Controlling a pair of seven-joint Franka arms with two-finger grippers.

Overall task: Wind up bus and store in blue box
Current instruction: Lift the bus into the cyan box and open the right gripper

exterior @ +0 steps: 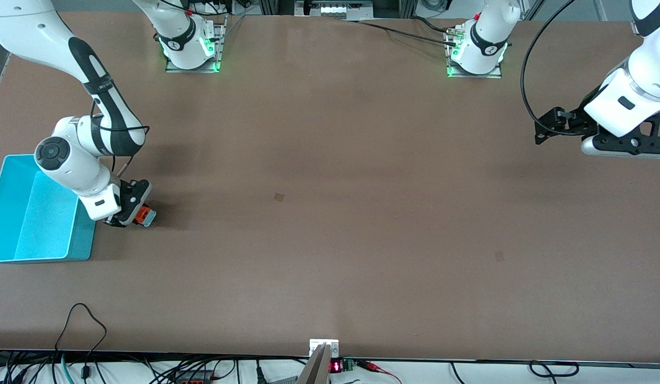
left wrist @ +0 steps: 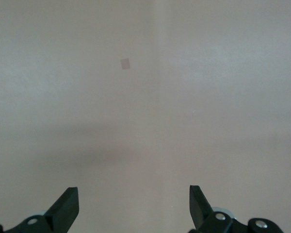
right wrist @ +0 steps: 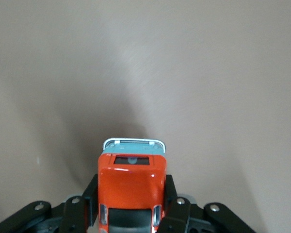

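While left claw point(left wrist: 134, 206) waits open, right claw point(right wrist: 131, 213) grips bus point(right wrist: 131, 191) beside blue box point(exterior: 21, 234).

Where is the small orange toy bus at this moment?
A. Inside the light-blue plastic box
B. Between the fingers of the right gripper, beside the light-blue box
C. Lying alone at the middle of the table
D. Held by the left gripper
B: the small orange toy bus sits between the fingers of the right gripper, low at the table beside the light-blue open-top plastic box, while the left gripper waits open over bare table.
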